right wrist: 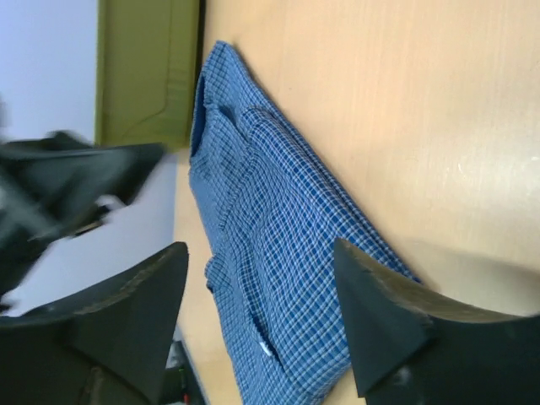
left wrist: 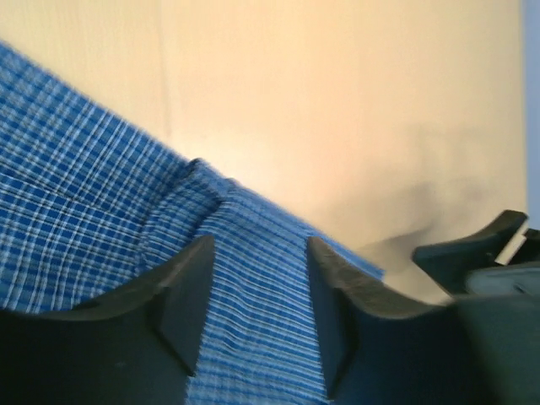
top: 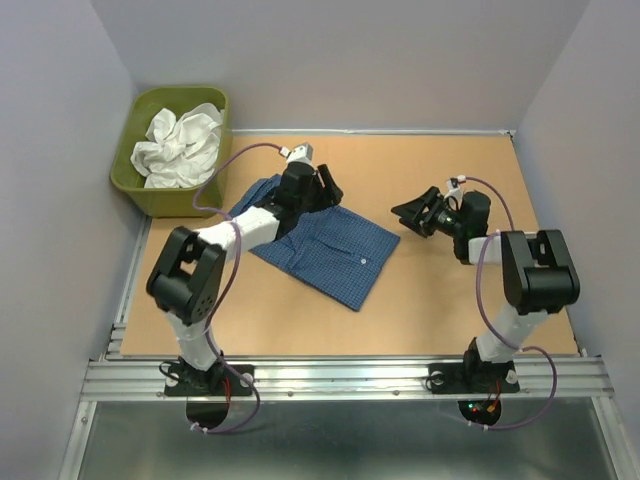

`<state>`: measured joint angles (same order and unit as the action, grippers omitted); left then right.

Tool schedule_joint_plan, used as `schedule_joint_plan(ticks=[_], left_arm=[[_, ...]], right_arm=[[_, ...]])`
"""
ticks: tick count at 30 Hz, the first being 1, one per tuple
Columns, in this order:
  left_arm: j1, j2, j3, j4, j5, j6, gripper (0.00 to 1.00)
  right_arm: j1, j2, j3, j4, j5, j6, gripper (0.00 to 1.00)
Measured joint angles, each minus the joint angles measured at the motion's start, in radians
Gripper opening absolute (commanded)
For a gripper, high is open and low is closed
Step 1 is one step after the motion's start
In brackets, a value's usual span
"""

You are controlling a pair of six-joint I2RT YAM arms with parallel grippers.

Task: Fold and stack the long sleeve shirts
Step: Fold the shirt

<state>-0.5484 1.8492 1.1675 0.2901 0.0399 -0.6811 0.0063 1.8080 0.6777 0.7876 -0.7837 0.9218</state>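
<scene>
One of the long sleeve shirts, the dark blue checked one (top: pixel 335 245), lies folded flat on the wooden table left of centre. My left gripper (top: pixel 322 186) hovers low over its far edge. In the left wrist view the left gripper (left wrist: pixel 257 283) is open, and the checked cloth (left wrist: pixel 84 211) lies flat beneath the gap, not pinched. My right gripper (top: pixel 412 215) stands open just right of the shirt, apart from it. The right wrist view shows the right gripper (right wrist: pixel 261 287) with the folded shirt (right wrist: pixel 270 228) beyond the fingertips. A white garment (top: pixel 182 143) lies crumpled in the tub.
An olive-green tub (top: pixel 140 190) stands at the back left, off the table's corner, and also shows in the right wrist view as the tub (right wrist: pixel 148 76). Grey walls close in on three sides. Bare wood (top: pixel 450 300) stretches in front of and right of the shirt.
</scene>
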Motion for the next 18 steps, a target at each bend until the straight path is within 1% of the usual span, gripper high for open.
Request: schedule_joint_plan(ticks=[2,3,5,7,10,14,15,18], left_arm=[[-0.035,-0.105,0.000,-0.034,-0.063,0.053,0.81],[-0.053,-0.145,0.000,-0.042,-0.084,0.079,0.88],[-0.130,-0.262,-0.004,-0.063,-0.155,0.155,0.95],[-0.203,-0.324,-0.024,-0.081,-0.216,0.198,0.96],[-0.335,-0.377,-0.076,-0.146,-0.296,0.251,0.95],[-0.503,-0.353,-0.121,-0.291,-0.407,0.285,0.93],[-0.553,-0.336,-0.123,-0.338,-0.443,0.291,0.90],[-0.652,-0.291,-0.122,-0.403,-0.510,0.303,0.85]], right_arm=[[0.000,-0.090,0.000,-0.096,0.034,-0.053,0.86],[0.000,-0.124,0.001,-0.151,0.051,-0.082,0.89],[0.000,-0.211,0.006,-0.275,0.103,-0.132,0.95],[0.000,-0.286,0.006,-0.392,0.156,-0.175,1.00],[0.000,-0.400,0.005,-0.539,0.227,-0.217,1.00],[0.000,-0.565,-0.026,-0.665,0.298,-0.239,1.00],[0.001,-0.613,-0.041,-0.700,0.326,-0.245,1.00],[0.001,-0.699,-0.079,-0.772,0.373,-0.249,1.00]])
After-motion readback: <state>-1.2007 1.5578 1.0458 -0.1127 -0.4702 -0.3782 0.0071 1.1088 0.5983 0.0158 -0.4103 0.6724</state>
